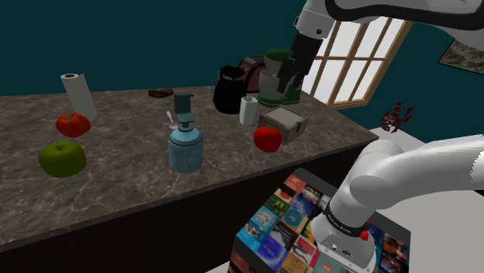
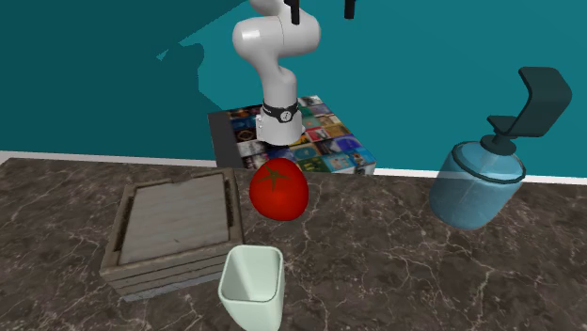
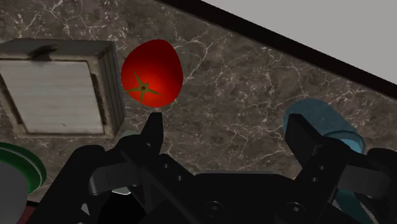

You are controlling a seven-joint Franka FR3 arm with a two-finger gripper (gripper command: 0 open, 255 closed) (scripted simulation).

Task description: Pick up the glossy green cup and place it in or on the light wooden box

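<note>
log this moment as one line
stage: pre-grasp | hand: open, empty, above counter | pale green cup: upright on counter beside box | not yet grasped

In the wrist view the gripper (image 3: 226, 121) hides part of the dispenser (image 3: 334, 121); the second exterior view's bottom edge cuts off the cup (image 2: 252, 282), its top edge the arm (image 2: 277, 42)

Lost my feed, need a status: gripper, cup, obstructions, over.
Gripper above counter, jaws open, empty. Pale green cup upright by box, not grasped. Red tomato close beside both.
</note>
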